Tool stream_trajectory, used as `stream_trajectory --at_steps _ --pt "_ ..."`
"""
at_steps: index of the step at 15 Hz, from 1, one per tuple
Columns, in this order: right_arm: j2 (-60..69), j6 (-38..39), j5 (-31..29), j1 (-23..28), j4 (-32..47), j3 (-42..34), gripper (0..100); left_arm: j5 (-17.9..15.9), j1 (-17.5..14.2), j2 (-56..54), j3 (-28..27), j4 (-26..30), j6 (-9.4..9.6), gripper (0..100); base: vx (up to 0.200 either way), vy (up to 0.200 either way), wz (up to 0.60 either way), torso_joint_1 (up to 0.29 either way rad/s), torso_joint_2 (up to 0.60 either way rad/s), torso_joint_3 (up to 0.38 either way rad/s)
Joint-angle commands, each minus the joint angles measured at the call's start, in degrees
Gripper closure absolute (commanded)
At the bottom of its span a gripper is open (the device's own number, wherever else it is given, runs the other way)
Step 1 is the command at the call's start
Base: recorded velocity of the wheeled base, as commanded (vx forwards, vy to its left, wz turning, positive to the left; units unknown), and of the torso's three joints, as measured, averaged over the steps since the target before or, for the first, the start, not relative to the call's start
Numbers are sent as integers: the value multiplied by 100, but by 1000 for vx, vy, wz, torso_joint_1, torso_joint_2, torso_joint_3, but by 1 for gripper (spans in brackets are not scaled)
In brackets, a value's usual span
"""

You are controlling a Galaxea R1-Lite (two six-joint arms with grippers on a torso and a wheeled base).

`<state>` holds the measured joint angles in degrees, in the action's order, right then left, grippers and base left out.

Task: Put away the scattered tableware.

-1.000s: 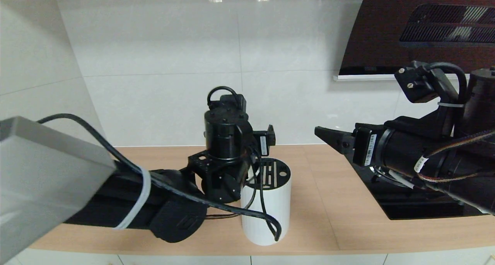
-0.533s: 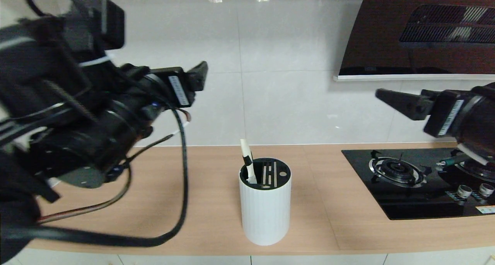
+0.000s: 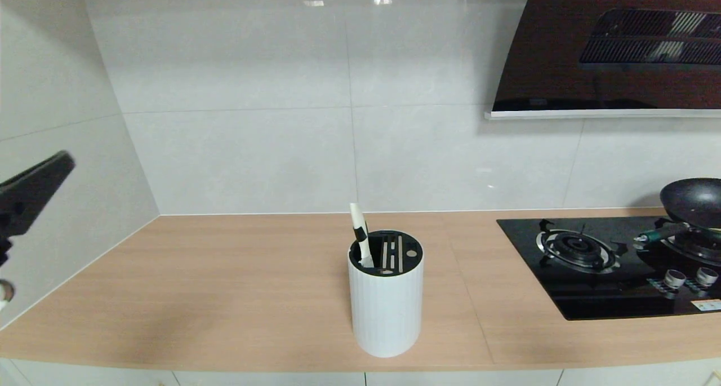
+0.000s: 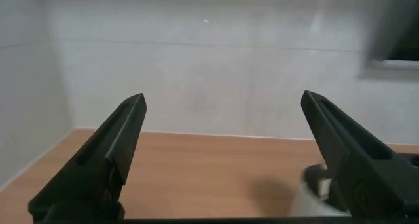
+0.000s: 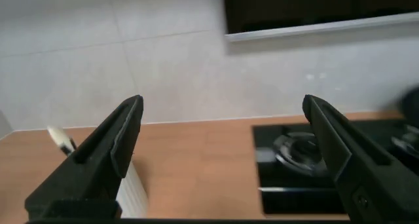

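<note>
Utensil (image 3: 359,234), white-handled with a black band, stands tilted in a slot of the white holder (image 3: 386,301) near the desk's (image 3: 225,273) front edge. A second ago the left arm hung over that holder. Both arms have since drawn away, so this piece looks put away. The wrist views settle what the head view cannot: left end effector (image 4: 222,101) and right end effector (image 5: 223,103) gape wide, empty. Farther right lie the hob (image 3: 586,267) and a pan (image 3: 691,197).
</note>
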<state>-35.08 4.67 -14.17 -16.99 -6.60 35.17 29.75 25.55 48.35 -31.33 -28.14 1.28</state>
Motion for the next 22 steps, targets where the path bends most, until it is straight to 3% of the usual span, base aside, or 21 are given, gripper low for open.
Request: stream_trajectory --at_steps 1,2,3,4,5,8,10,13,15,16,17,20,22 --pt "1715 -107 37 319 1125 -116 0 -197 -850 -1917 241 1144 4 0 0 0 0 0 0 0" --pt "2208 -124 37 574 1521 -133 0 -382 -1219 -2629 233 1943 4 0 0 0 0 0 0 0" --pt "2489 -168 45 724 1776 -142 0 -487 -1413 -2972 233 2313 -31 0 0 0 0 0 0 0" --pt "2489 -168 45 724 1776 -142 0 -487 -1413 -2972 233 2313 -31 0 0 0 0 0 0 0" --pt "2937 -335 54 961 2224 -256 0 -645 -1940 -3596 268 2901 -128 0 0 0 0 0 0 0" --pt "3043 -326 -34 1427 2215 -379 0 -804 -2520 -4193 408 3033 -119 0 0 0 0 0 0 0" --pt "3491 -397 441 1699 2215 -731 0 -768 -2749 -4474 602 3165 -119 0 0 0 0 0 0 0" --pt "3500 -388 221 1699 2180 -1118 0 -478 -2757 -4483 1006 3121 -348 0 0 0 0 0 0 0" --pt "3500 -379 212 1699 2075 -1557 0 -522 -2617 -4738 1648 3112 -23 0 0 0 0 0 0 0" --pt "3500 -379 239 1699 1688 -1979 0 -698 -2573 -4835 2149 2998 171 0 0 0 0 0 0 0" --pt "3508 -405 274 1699 1275 -2383 0 -830 -2582 -4835 2456 2673 144 0 0 0 0 0 0 0" --pt "3508 -537 740 1699 9 -3517 0 -2025 -2582 -4835 3133 2198 276 0 0 0 0 0 0 0" --pt "3508 -546 749 1699 308 -3517 0 -2350 -2582 -4835 3133 2471 268 0 0 0 0 0 0 0"
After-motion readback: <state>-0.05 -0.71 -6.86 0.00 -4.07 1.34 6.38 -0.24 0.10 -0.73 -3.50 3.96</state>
